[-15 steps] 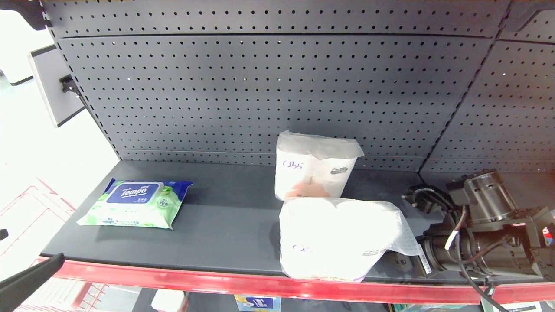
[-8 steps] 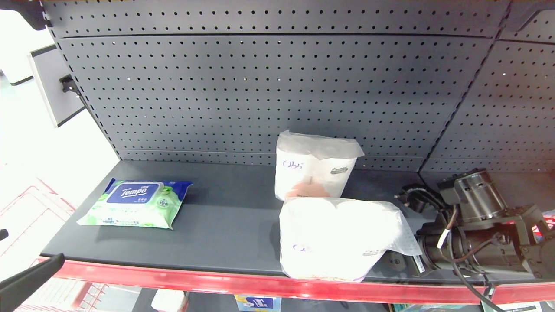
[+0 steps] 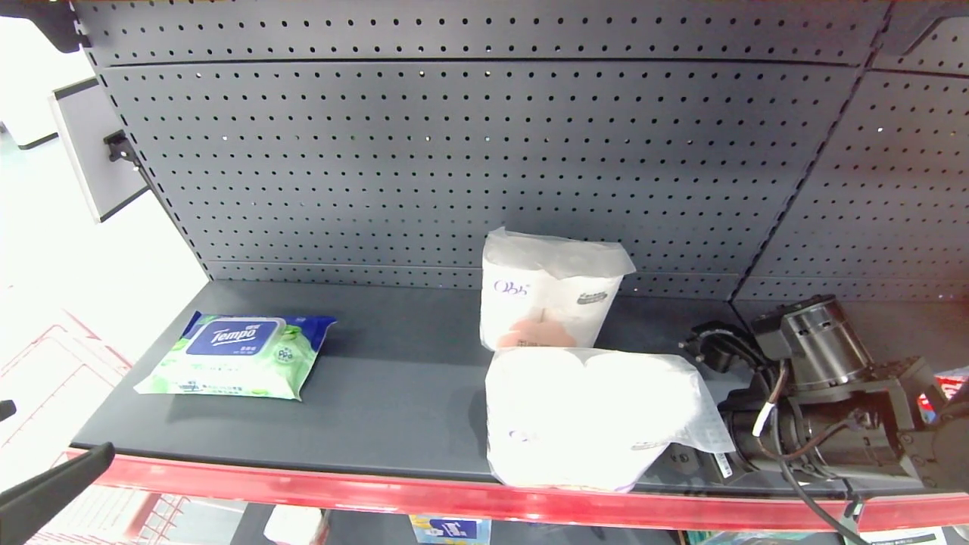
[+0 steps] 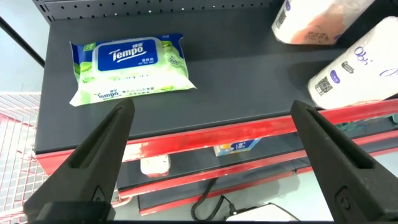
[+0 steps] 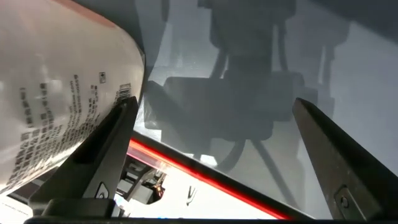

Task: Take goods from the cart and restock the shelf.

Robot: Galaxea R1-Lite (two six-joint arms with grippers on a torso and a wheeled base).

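Cart (image 4: 15, 137) (red wire) mostly off-frame

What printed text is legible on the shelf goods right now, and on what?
Flat green wipes pack: large white brand wordmark on a blue panel; smaller lines too small to read.
Standing white tissue pack: purple logo, small grey label, blurred.
Lying white tissue pack: fine print and barcode, unreadable.
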